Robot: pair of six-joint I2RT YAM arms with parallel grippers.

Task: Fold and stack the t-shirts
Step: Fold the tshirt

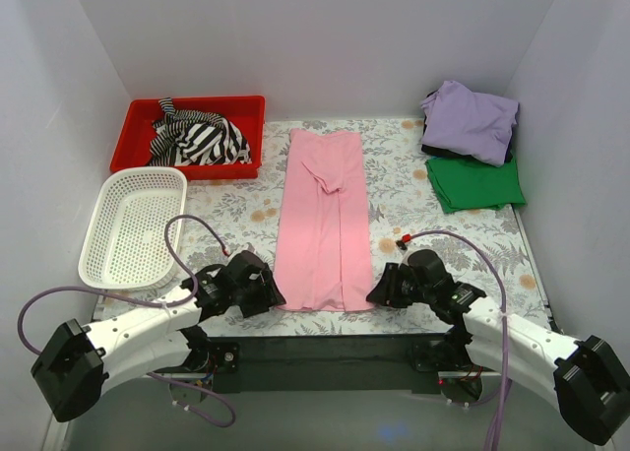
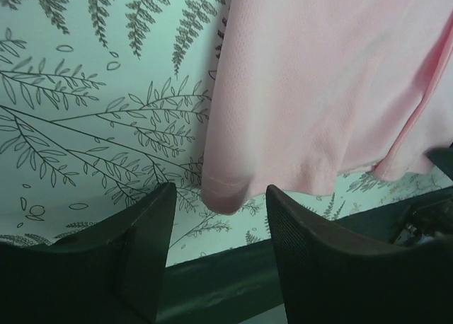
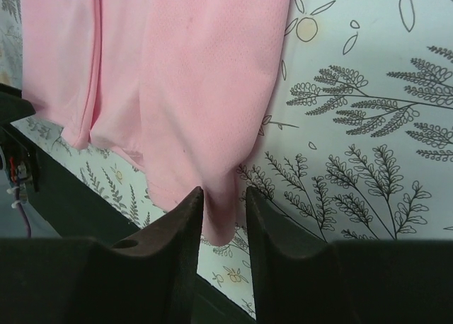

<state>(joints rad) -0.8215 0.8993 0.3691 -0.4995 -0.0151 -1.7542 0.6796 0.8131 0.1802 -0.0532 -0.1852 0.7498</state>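
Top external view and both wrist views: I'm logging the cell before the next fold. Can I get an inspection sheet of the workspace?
Surface: leaf-print tablecloth, flat.
Job's things: pink t-shirt folded into a long strip, centre; lavender t-shirt overlapping green t-shirt, far right.
Clutter: red bin holding striped garment; white basket.
Grippers: left gripper open around near left corner; right gripper narrow around near right corner, grip uncertain.
Cables: purple cables loop off each arm.
Surroundings: white walls.

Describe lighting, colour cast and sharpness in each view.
Top external: soft even light, sharp, pink t-shirt barely shadowed. Left wrist: greenish cast over the tablecloth, left tool a dark silhouette. Right wrist: whiter tablecloth, right tool equally dark.
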